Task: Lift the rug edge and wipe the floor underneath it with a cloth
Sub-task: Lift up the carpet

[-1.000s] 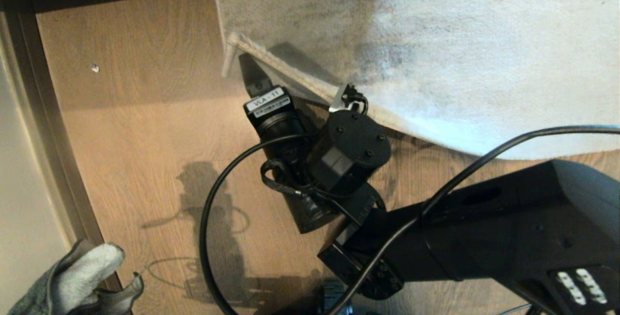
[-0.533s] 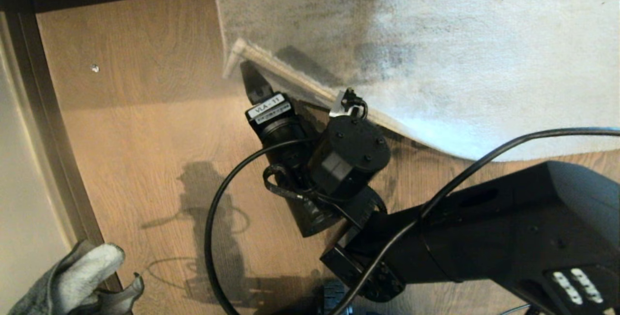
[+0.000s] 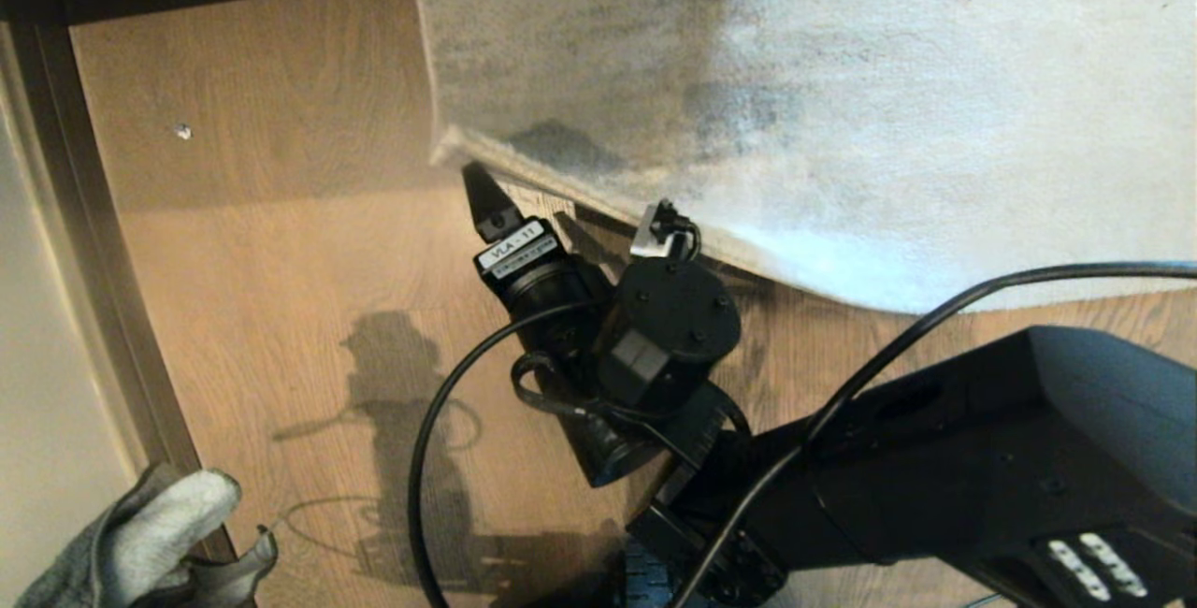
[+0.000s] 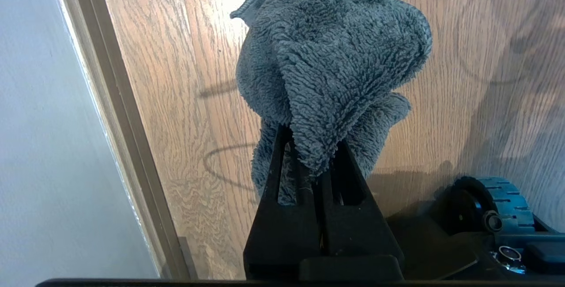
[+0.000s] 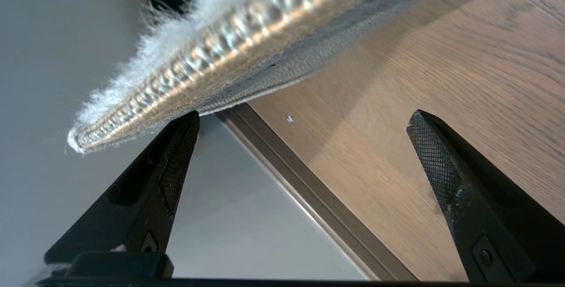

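The pale grey rug edge [image 3: 524, 170] runs diagonally across the brown wood floor [image 3: 281, 243], its corner at the upper middle. My right gripper [image 3: 482, 195] stands open, low at that corner. In the right wrist view one fingertip [image 5: 185, 132] touches the underside of the raised rug edge [image 5: 198, 70], and the other fingertip [image 5: 430, 145] is over bare floor [image 5: 441, 57]; nothing lies between them. At the bottom left, my left gripper [image 4: 311, 145] is shut on the fuzzy grey cloth [image 4: 331, 53], which hangs above the floor; the cloth [image 3: 140, 542] also shows in the head view.
A brown skirting strip [image 3: 103, 262] and a pale wall border the floor on the left. A small white speck [image 3: 183, 132] lies on the planks. A black cable [image 3: 421, 458] loops from the right arm. The base's wheel [image 4: 499, 198] sits near the left gripper.
My right gripper has drawn back toward the robot, with a fingertip still under the rug edge. The lifted rug edge has dropped lower and flatter. The left arm and the cloth have not moved.
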